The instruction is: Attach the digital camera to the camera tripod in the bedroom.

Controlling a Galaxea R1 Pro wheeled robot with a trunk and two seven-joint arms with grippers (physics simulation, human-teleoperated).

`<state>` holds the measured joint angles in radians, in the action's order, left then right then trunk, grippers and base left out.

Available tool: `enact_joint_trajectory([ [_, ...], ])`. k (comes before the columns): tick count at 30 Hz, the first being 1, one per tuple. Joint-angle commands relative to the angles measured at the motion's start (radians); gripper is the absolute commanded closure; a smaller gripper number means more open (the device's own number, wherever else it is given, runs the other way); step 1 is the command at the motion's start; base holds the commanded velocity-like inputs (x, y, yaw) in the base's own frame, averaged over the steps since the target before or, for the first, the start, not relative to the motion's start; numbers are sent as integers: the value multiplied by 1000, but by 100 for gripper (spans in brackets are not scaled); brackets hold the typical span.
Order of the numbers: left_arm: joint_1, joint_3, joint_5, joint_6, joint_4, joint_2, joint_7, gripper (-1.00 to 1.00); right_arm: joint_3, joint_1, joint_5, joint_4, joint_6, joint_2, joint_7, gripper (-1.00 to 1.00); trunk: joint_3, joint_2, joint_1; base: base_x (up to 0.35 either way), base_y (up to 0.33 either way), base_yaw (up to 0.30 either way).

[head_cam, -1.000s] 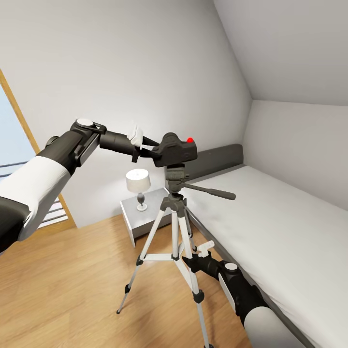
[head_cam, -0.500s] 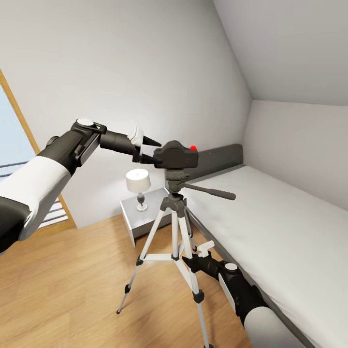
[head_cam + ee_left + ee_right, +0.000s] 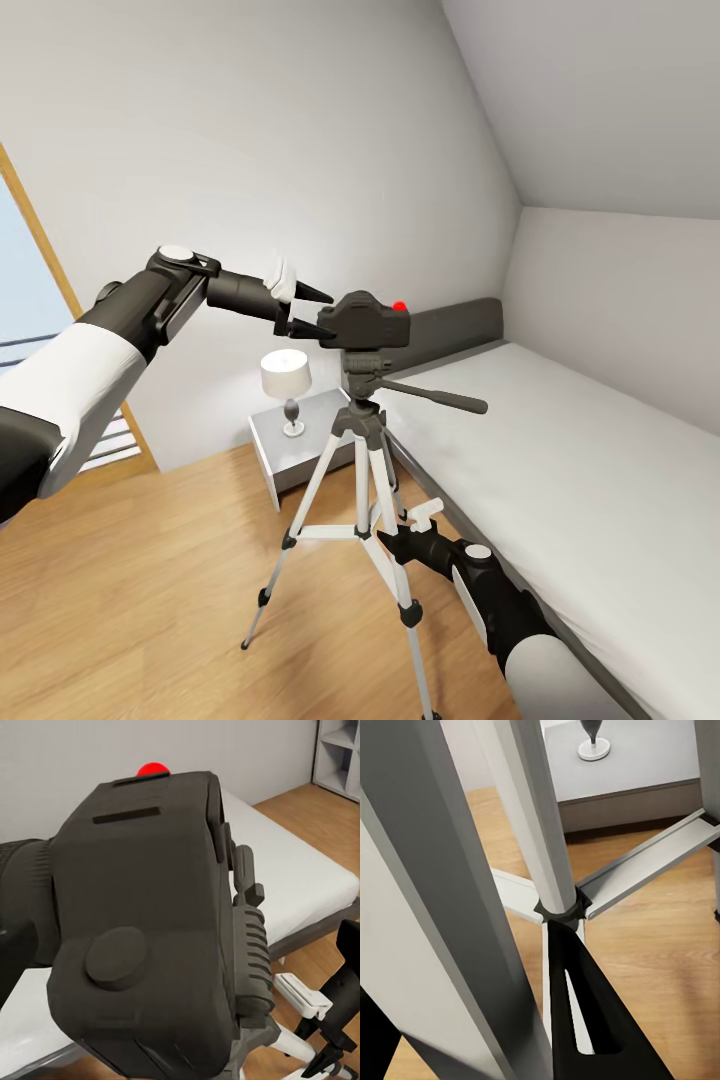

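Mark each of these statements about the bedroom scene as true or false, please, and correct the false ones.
1. The digital camera sits on top of the camera tripod. True.
2. The left claw is shut on the camera. False: its fingers are spread open beside the camera.
3. A lamp stands on the nightstand. True.
4. The right claw is high, near the camera. False: it is low, at a tripod leg.
5. The tripod stands on the bed. False: it stands on the wood floor.

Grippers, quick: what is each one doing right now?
Left gripper: open, fingers spread beside the digital camera.
Right gripper: by a leg of the camera tripod; open or shut cannot be told.
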<state>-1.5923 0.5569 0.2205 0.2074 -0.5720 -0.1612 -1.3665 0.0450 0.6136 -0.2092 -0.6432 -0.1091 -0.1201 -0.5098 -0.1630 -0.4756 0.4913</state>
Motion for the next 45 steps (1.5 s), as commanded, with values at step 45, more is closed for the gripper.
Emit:
enact_joint_trajectory([
  [45,-3,-415,16,251,381,-75,606,-100,6,0,-32,73,-4,-1,-5,100,-2,-1,1,0,0,0],
])
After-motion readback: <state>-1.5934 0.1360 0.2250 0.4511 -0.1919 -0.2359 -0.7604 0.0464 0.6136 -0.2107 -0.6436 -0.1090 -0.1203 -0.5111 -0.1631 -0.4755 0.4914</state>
